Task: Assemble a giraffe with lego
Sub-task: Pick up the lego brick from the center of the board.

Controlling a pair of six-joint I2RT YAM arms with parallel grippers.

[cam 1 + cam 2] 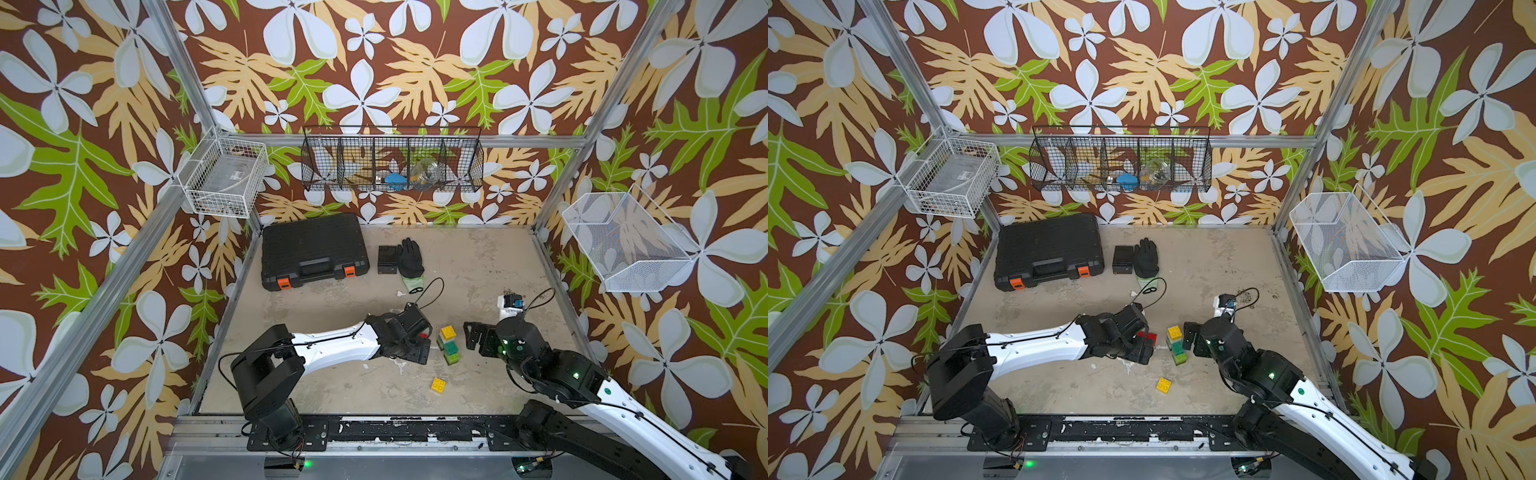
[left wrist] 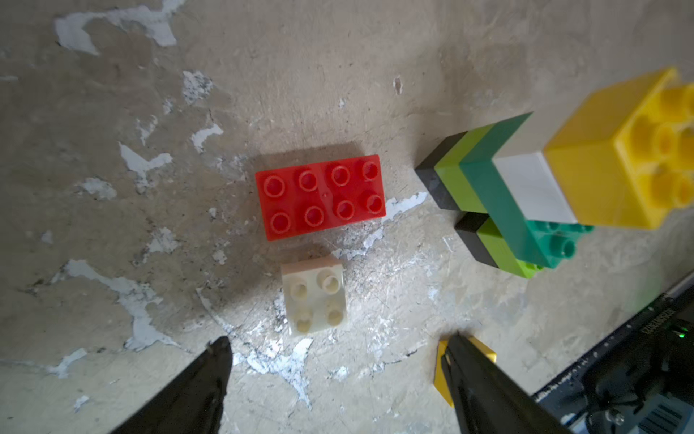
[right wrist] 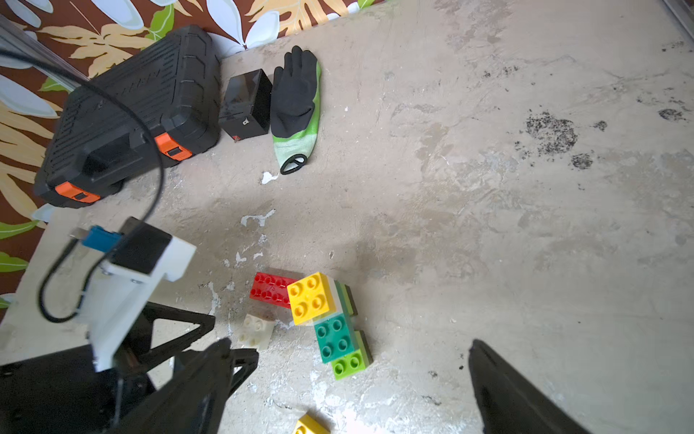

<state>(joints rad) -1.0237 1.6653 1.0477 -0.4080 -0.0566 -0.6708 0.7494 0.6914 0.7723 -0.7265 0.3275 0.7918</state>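
Half-built giraffe (image 1: 448, 344) is seen upright on the surface between the arms, ungripped; left fingers (image 2: 195, 383) are spread empty near the red brick (image 2: 321, 197), presumably for the next pick, and right fingers (image 3: 507, 387) are likewise held wide and empty.

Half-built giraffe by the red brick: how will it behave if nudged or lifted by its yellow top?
Likely tippy: the giraffe stands on two narrow black-and-lime legs with the yellow top brick stacked high over one end, so a high push may topple it. Probably rigid and light, being hard plastic. Lifted by the top, a stud joint might separate.
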